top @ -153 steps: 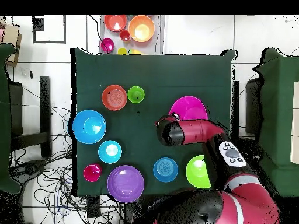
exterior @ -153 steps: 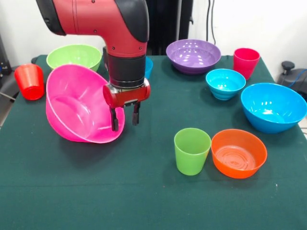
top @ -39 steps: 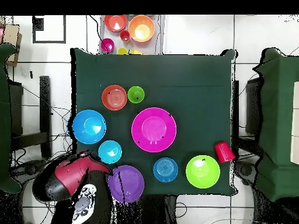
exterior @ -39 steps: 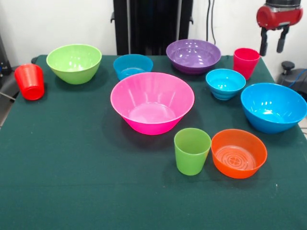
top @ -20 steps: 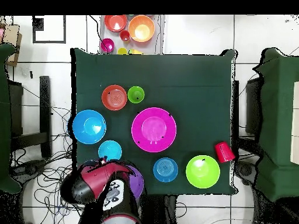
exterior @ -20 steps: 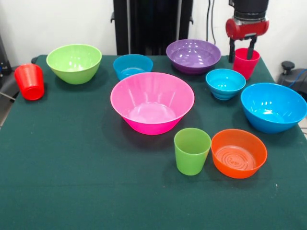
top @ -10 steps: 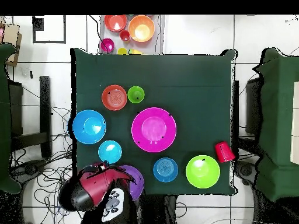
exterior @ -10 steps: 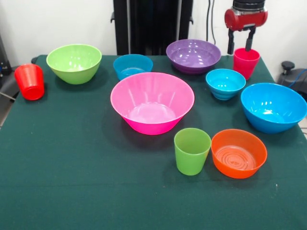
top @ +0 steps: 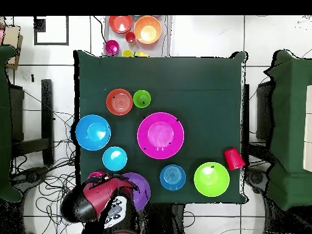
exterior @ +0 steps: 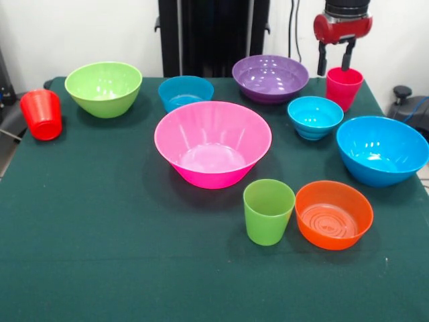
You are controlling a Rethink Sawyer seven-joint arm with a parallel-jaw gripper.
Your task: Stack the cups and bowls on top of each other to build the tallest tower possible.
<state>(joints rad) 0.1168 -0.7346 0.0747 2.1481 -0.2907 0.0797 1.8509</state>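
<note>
My gripper [exterior: 334, 59] is open and empty at the far right. It hangs just above the left rim of the crimson-pink cup [exterior: 344, 87], one finger over the mouth and one outside it. The hot pink bowl [exterior: 213, 144] stands upright mid-table with nothing in it. Around it sit the purple bowl [exterior: 270, 77], lime green bowl [exterior: 104, 87], large blue bowl [exterior: 382, 149], two cyan bowls [exterior: 315, 116] [exterior: 186, 92], orange bowl [exterior: 333, 213], green cup [exterior: 268, 211] and red-orange cup [exterior: 41, 114]. In the overhead view the arm [top: 97, 198] covers the crimson cup and part of the purple bowl [top: 141, 189].
The red-orange cup [top: 234, 158] sits right at the table's side edge. A second small table [top: 159, 36] beyond the green cloth holds more bowls. Cables lie on the floor beside the table [top: 201, 79].
The hot pink bowl, earlier held tilted in my gripper, now stands free mid-table. My gripper swung across to the crimson cup, dipped to its rim, then rose slightly and is still moving.
</note>
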